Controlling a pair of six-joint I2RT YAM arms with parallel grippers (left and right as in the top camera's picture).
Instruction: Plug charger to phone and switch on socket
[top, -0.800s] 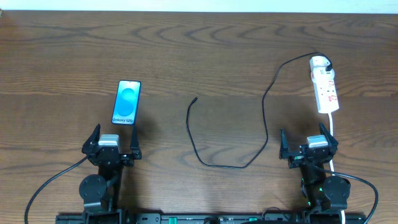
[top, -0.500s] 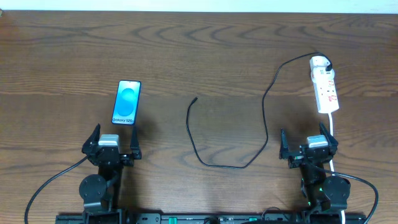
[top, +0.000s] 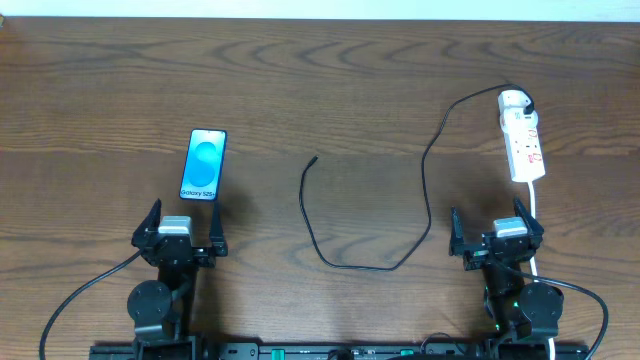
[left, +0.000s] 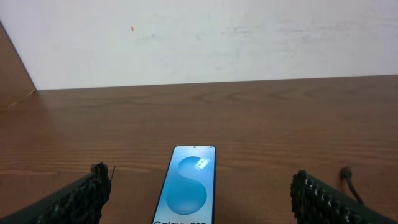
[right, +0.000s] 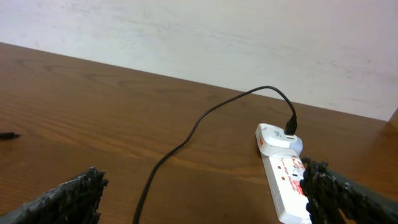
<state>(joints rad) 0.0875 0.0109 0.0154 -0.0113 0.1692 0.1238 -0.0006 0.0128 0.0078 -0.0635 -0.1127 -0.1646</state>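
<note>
The phone (top: 204, 164) lies flat at the left, blue screen up; it also shows in the left wrist view (left: 188, 190) between my left fingers. The black charger cable (top: 423, 170) runs from the white socket strip (top: 523, 146) at the right, loops down and ends in a small plug (top: 315, 157) mid-table. In the right wrist view the cable (right: 186, 137) leaves the strip (right: 284, 180). My left gripper (top: 181, 227) is open and empty just in front of the phone. My right gripper (top: 494, 226) is open and empty just in front of the strip.
The strip's white cord (top: 534, 210) runs down past my right gripper. A pale wall (left: 205, 37) stands behind the table's far edge. Dark arm cables (top: 80, 300) trail at the front.
</note>
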